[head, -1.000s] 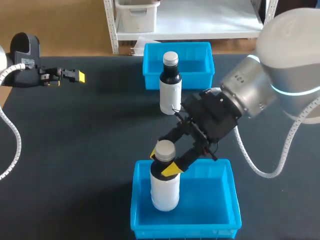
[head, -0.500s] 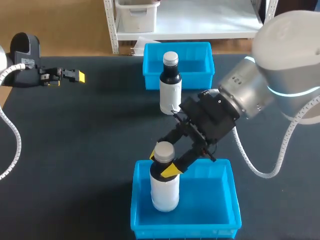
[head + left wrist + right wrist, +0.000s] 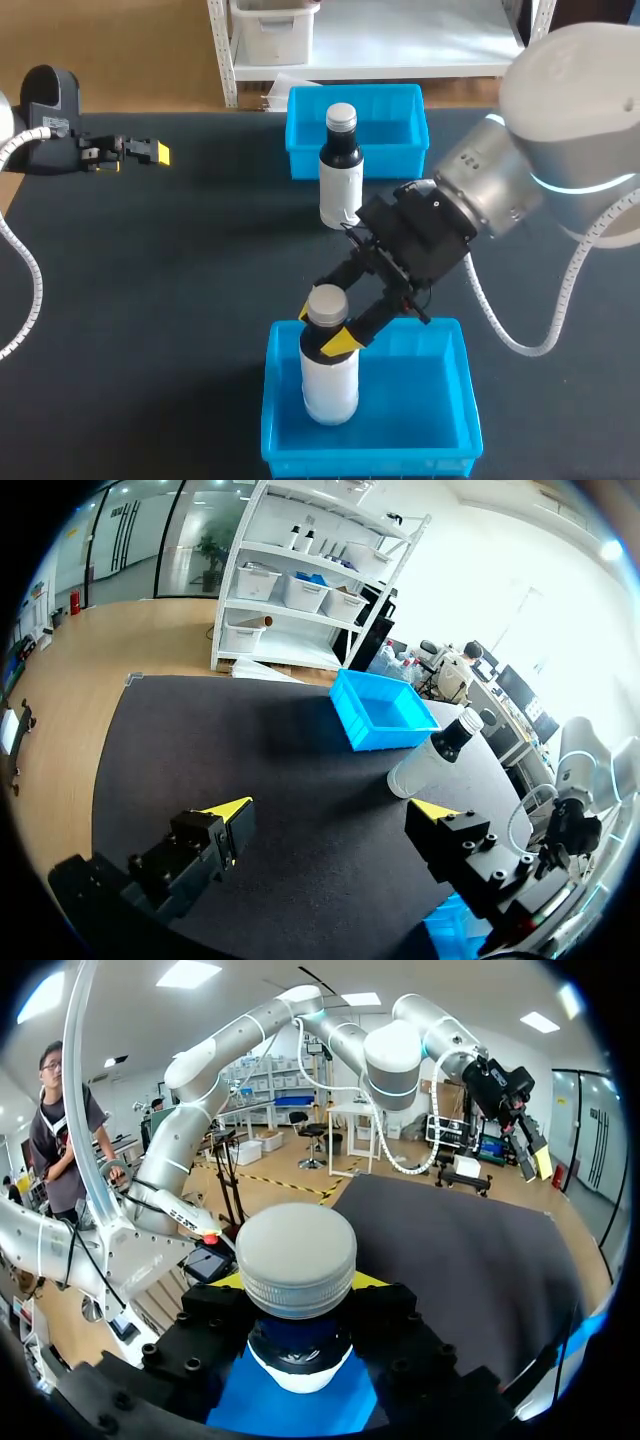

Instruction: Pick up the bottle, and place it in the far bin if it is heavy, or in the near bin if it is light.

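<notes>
A white bottle (image 3: pixel 329 375) with a grey cap stands upright inside the near blue bin (image 3: pixel 445 345). My right gripper (image 3: pixel 323 327) is shut on its dark neck just under the cap. In the right wrist view the cap (image 3: pixel 296 1258) sits between the yellow tips of the right gripper (image 3: pixel 297 1282). I cannot tell whether the bottle's base touches the bin floor. A second bottle (image 3: pixel 340 170) with a dark upper part stands in front of the far blue bin (image 3: pixel 400 140). My left gripper (image 3: pixel 140 152) is open at the far left, with that bottle (image 3: pixel 430 762) and the far bin (image 3: pixel 385 712) ahead of it.
The left gripper (image 3: pixel 335 815) hangs over bare black table (image 3: pixel 180 270). The second bottle stands close behind my right wrist (image 3: pixel 420 235). The table's back edge runs just past the far bin.
The right arm's upper part has drifted slightly to the left. The gripper and the white bottle stay almost where they were in the near bin. The left arm has not moved.
</notes>
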